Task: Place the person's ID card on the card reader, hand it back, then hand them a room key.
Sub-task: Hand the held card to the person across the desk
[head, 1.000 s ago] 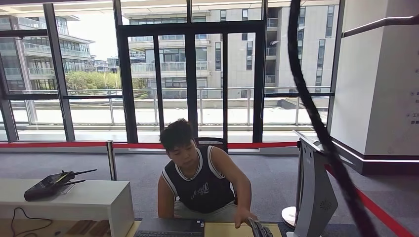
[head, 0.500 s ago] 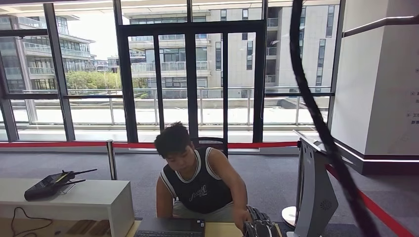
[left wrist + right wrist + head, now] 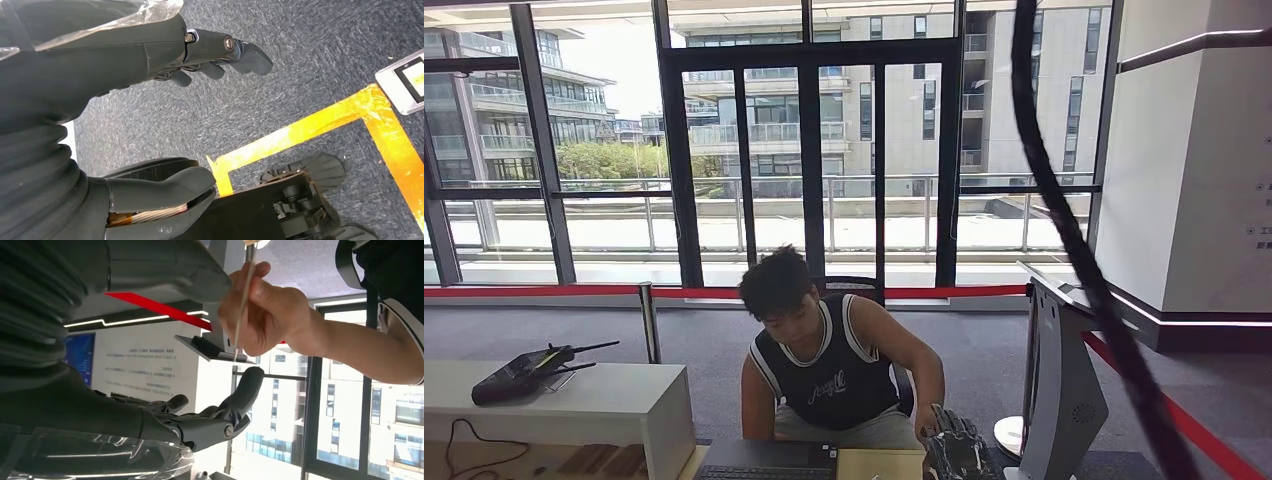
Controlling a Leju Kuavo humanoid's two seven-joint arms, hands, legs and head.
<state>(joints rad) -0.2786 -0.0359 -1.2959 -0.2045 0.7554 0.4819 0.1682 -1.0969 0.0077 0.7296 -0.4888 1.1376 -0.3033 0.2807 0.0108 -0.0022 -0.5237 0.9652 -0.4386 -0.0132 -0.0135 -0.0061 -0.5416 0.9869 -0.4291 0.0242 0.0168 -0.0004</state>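
We see the person's hand (image 3: 265, 315) pinching the ID card (image 3: 241, 305) edge-on just beside our right hand (image 3: 220, 412), whose thumb and fingers are spread apart with nothing between them; the card is near a fingertip, contact unclear. In the head view the right hand (image 3: 959, 450) is raised at the desk (image 3: 879, 465) by the person's wrist. Our left hand (image 3: 200, 100) hangs over grey carpet (image 3: 310, 65) marked with yellow tape (image 3: 300, 132), fingers apart, holding nothing.

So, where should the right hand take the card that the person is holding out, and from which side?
The card shows edge-on in the person's hand, with its free end toward the right hand. Probably best to pinch that free end, thumb on one flat face and fingers on the other, coming from opposite the person.
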